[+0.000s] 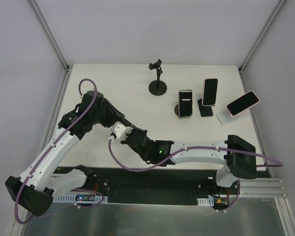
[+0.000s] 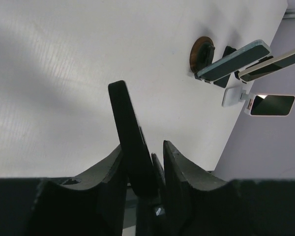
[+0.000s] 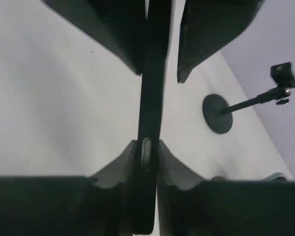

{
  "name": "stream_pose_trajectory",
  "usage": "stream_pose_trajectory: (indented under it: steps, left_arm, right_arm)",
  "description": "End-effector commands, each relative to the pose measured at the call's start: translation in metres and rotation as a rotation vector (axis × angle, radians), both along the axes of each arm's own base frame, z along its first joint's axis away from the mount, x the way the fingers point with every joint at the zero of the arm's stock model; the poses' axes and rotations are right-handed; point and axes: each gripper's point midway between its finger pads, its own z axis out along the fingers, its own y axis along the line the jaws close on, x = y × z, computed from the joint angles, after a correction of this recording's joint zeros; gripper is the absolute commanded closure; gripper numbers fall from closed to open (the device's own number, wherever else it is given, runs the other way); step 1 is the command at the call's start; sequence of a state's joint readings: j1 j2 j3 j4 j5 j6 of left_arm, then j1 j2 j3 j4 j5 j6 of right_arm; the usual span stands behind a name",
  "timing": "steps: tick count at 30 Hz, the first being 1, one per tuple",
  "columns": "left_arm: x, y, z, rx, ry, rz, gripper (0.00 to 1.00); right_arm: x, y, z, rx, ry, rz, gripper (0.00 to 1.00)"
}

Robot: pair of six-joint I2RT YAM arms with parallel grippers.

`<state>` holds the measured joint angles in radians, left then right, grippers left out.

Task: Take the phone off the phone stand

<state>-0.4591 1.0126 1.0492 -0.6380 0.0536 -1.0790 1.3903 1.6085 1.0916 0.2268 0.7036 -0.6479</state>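
Note:
A thin black phone (image 3: 151, 98) hangs edge-on between both grippers above the table. My right gripper (image 3: 146, 142) is shut on its lower end, both fingers pressed flat against its sides. From the other end my left gripper (image 2: 142, 147) straddles the phone (image 2: 128, 123). Its jaws stand slightly parted: one finger touches the phone and a gap shows at the other. In the top view the left gripper (image 1: 121, 116) and right gripper (image 1: 135, 140) meet at mid-table and hide the phone. The empty black phone stand (image 1: 157, 81) is at the back.
Three other phones rest on stands at the back right: a white-edged one (image 1: 185, 103), a dark upright one (image 1: 209, 92) and a tilted one (image 1: 242, 103). The right arm's forearm (image 1: 196, 153) lies across the table's near edge.

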Motion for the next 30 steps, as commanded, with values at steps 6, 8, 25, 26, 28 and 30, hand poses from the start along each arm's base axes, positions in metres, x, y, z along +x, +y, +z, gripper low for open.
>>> stream_pose_trajectory:
  steps: [6, 8, 25, 26, 28, 30]
  left_arm:
    - [-0.001, 0.009, 0.044, -0.033, -0.202, 0.008, 0.17]
    - [0.002, 0.013, 0.053, -0.026, -0.276, 0.016, 0.07]
    - [-0.019, -0.052, 0.1, -0.445, -0.812, -0.352, 0.01]
    - [-0.02, -0.055, 0.101, -0.461, -0.815, -0.374, 0.01]
    - [-0.021, -0.066, 0.1, -0.48, -0.804, -0.43, 0.01]
    - [-0.023, -0.076, 0.101, -0.489, -0.801, -0.482, 0.02]
  right_arm:
    - [0.004, -0.011, 0.05, 0.242, 0.063, -0.108, 0.99]
    - [0.006, -0.018, 0.058, 0.344, 0.143, -0.135, 0.99]
    - [0.006, -0.084, 0.128, 1.251, 0.726, -0.032, 0.99]
    - [0.006, -0.087, 0.133, 1.298, 0.755, -0.017, 0.99]
    - [0.004, -0.088, 0.137, 1.344, 0.768, 0.01, 0.99]
    - [0.002, -0.089, 0.146, 1.392, 0.786, 0.045, 0.99]
